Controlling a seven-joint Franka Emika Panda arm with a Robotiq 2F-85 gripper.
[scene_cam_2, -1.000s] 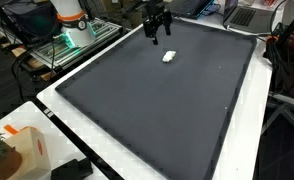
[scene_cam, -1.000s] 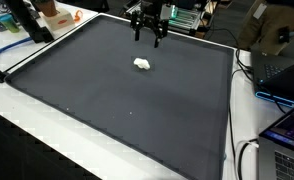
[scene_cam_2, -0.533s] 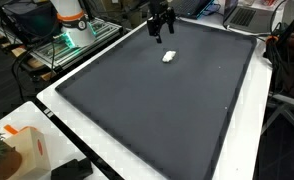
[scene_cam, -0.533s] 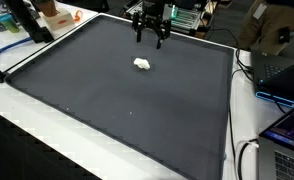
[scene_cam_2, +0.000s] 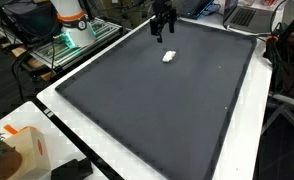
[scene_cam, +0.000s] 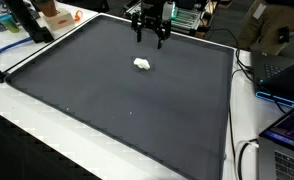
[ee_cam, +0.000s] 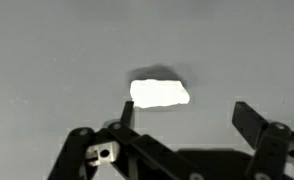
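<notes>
A small white lump (scene_cam: 142, 64) lies on the dark grey mat (scene_cam: 117, 100), toward its far side; in an exterior view it is the white lump (scene_cam_2: 168, 56). My gripper (scene_cam: 147, 39) hangs open in the air above the mat's far edge, behind the lump and clear of it. In an exterior view the gripper (scene_cam_2: 161, 34) sits just beyond the lump. The wrist view looks down on the lump (ee_cam: 159, 93), which lies ahead of the gripper (ee_cam: 185, 112), close to one finger (ee_cam: 126, 112). Nothing is between the fingers.
A white border (scene_cam_2: 87, 140) frames the mat. An orange-and-white object (scene_cam_2: 17, 150) stands at one corner. Electronics and cables (scene_cam: 277, 100) line one side of the table, and a green-lit rack (scene_cam_2: 72, 40) stands beyond the far edge.
The gripper has risen slightly and drifted to the right in the exterior views. The white lump has not moved.
</notes>
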